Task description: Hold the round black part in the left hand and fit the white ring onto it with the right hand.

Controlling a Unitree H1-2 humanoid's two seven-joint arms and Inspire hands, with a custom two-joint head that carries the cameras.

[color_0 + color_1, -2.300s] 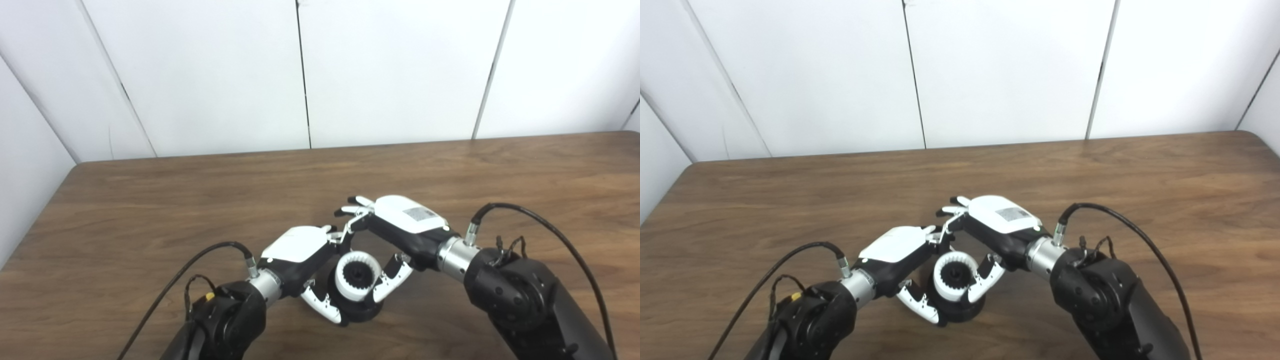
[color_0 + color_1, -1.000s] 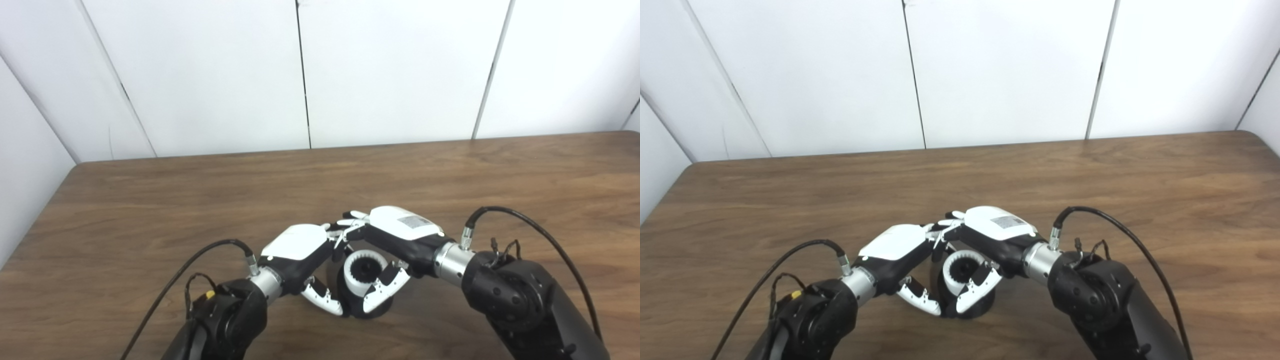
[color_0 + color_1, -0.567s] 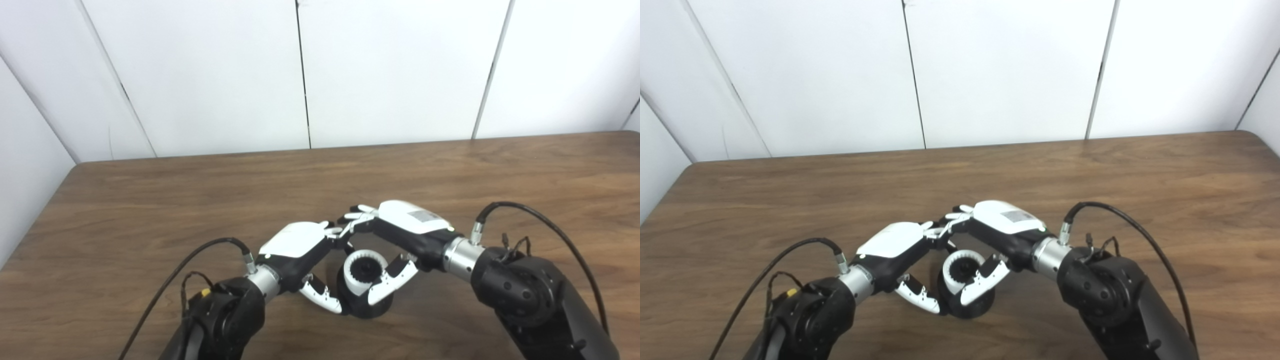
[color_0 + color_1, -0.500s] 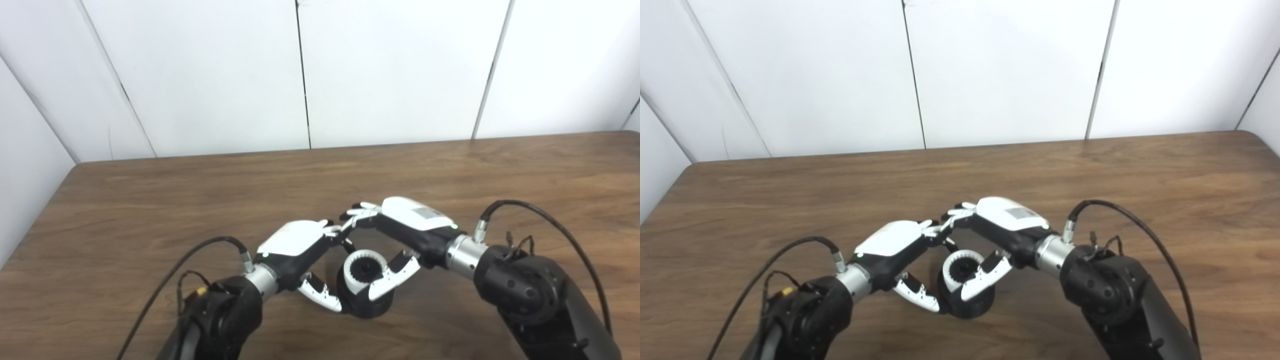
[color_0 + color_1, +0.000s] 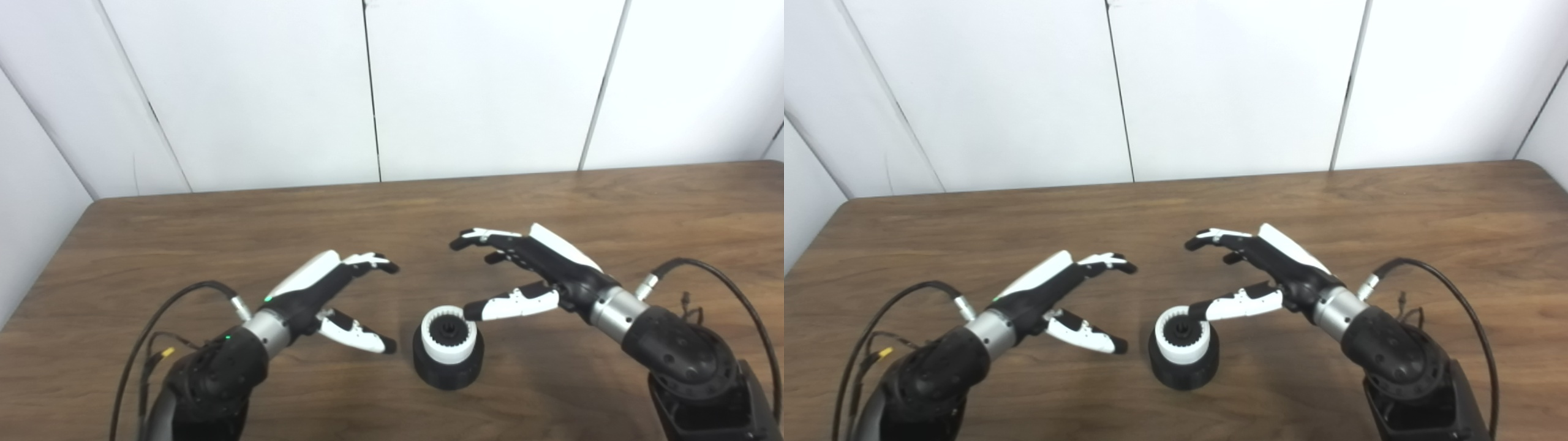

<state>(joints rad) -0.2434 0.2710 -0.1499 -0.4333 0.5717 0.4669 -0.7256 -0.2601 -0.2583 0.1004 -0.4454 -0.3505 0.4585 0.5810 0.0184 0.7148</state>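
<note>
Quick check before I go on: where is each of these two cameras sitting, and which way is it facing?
Left eye view: on the head, looking down and forward at the wooden table and white wall; both arms enter from below, left hand and right hand open either side of the round black part carrying the white ring.
Right eye view: beside it, slightly to the right, same aim; the table's far right corner shows.
Shared: both hands, the assembled parts, table and wall.
</note>
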